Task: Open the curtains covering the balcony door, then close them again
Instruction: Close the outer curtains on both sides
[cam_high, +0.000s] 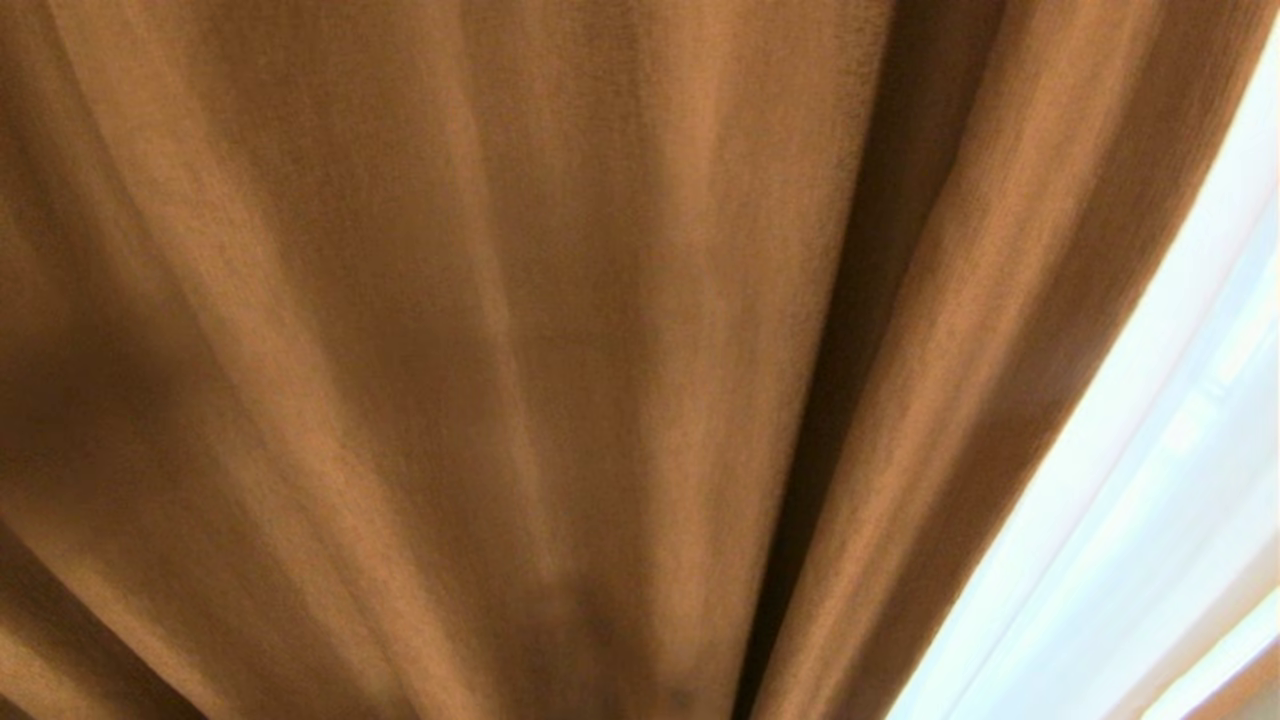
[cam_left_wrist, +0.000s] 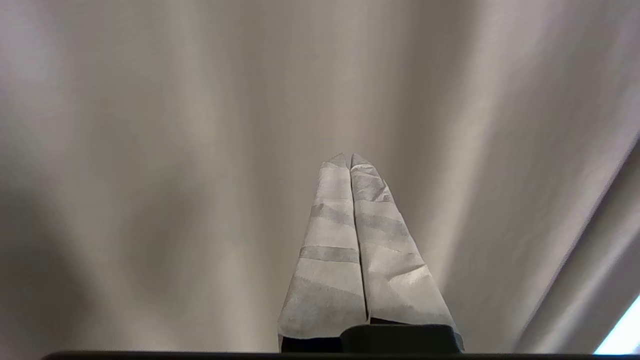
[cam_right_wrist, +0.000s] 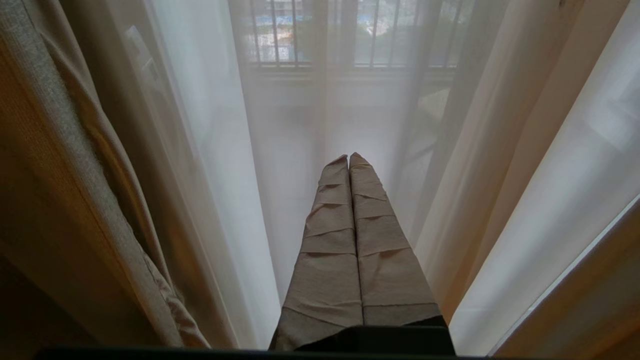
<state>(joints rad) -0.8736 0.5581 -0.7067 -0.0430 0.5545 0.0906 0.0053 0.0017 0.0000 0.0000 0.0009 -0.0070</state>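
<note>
Drape (cam_high: 500, 300) fills my head view, sheer (cam_right_wrist: 280, 165) beyond. Left gripper (cam_left_wrist: 350, 159) pressed together against the folds, no fabric visibly caught; I'd reopen and pinch a pleat first.

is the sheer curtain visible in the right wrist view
Yes, the white sheer curtain hangs ahead of the right gripper, with a barred railing showing through it.

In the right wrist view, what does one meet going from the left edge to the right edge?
Thick beige drape → white sheer → shut right gripper in front of the sheer → more white sheer folds.
</note>
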